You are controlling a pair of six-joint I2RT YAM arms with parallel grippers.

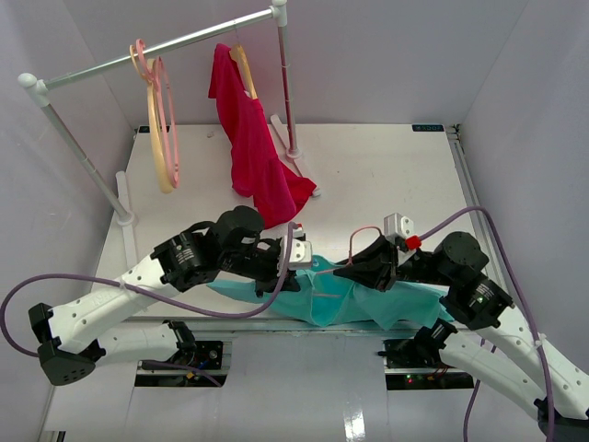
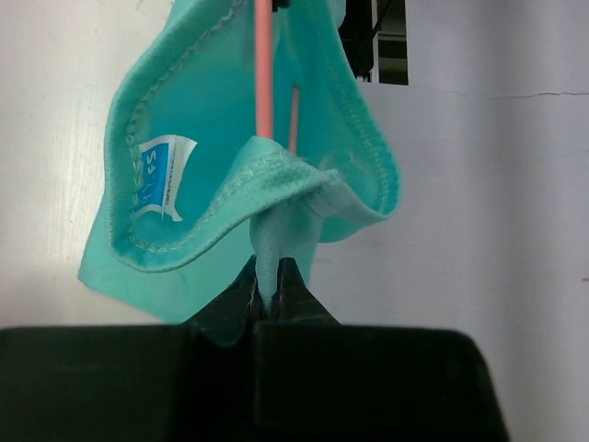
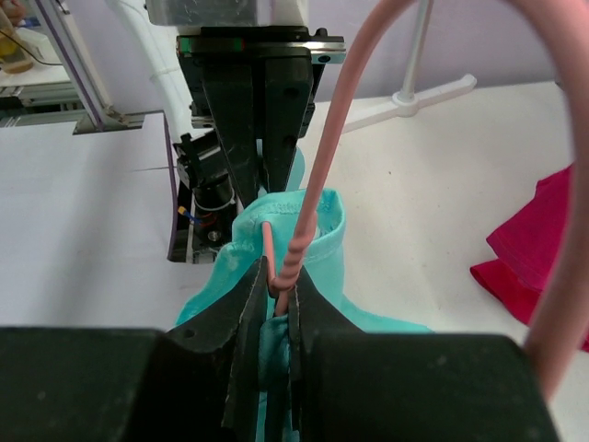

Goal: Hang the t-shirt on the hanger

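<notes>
The teal t-shirt (image 1: 368, 302) lies bunched at the near edge of the table (image 1: 386, 175), its collar held up between two robot arms. The pink hanger (image 3: 324, 157) runs down through the neck opening, with its hook above the cloth. The left gripper (image 2: 267, 296) is pinched tight on a fold of the collar hem. The right gripper (image 3: 281, 299) is clamped on the hanger's neck just below the hook, possibly catching cloth too, though that is hard to tell. Behind, a red garment (image 1: 258, 157) hangs from a rack (image 1: 184, 41) beside other hangers (image 1: 164, 138).
</notes>
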